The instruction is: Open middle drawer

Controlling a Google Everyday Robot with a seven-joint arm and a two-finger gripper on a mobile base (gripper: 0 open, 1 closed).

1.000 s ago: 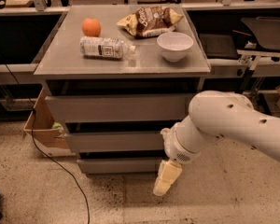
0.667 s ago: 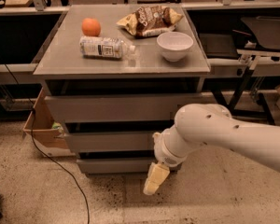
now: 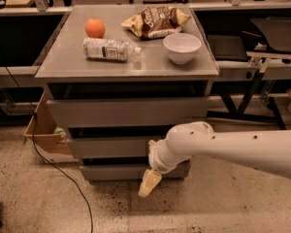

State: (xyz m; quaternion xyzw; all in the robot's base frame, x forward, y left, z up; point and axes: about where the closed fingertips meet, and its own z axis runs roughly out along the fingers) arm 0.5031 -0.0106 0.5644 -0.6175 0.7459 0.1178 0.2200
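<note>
A grey cabinet has three stacked drawers with flat handleless fronts. The middle drawer (image 3: pixel 106 147) is the medium-height panel between the taller top drawer (image 3: pixel 126 111) and the short bottom drawer (image 3: pixel 111 172). Its front sits about flush with the others, and nothing of its inside shows. My white arm reaches in from the right. The gripper (image 3: pixel 149 182), with cream fingers pointing down, hangs in front of the bottom drawer, just below the middle drawer's lower edge and right of its centre.
On the cabinet top (image 3: pixel 58 64) lie an orange (image 3: pixel 94 27), a lying water bottle (image 3: pixel 109 49), a chip bag (image 3: pixel 155 21) and a white bowl (image 3: pixel 182 46). A cardboard box (image 3: pixel 42 132) stands at the left. A black cable (image 3: pixel 63 171) runs over the floor.
My arm and gripper have moved left along the front of the cabinet, and lower down. The drawers and the things on top have not moved.
</note>
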